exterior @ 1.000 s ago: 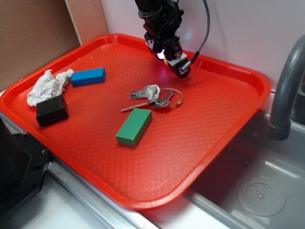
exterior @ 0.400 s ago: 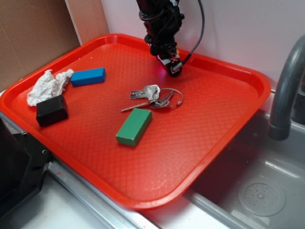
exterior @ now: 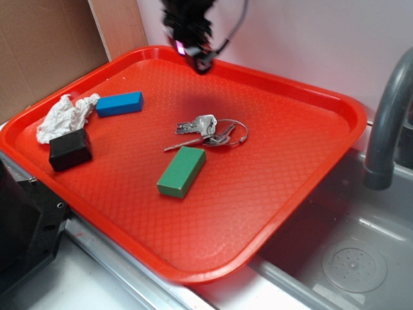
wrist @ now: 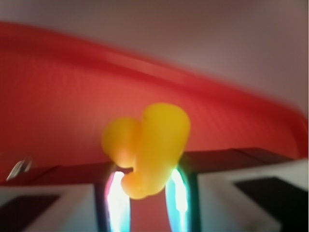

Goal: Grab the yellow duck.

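We see a red tray filling most of the exterior frame, with a grey faucet at the right edge and a brown board at upper left. On the tray lie a green block near the centre, a blue block and a crumpled white cloth at left, a black block just below the cloth, and a bunch of keys above the green block. We can read no writing on any of them. The gripper hangs blurred at the top centre over the tray's far rim. In the wrist view its fingers are narrow and clamp the yellow duck, which stands between them above the tray.
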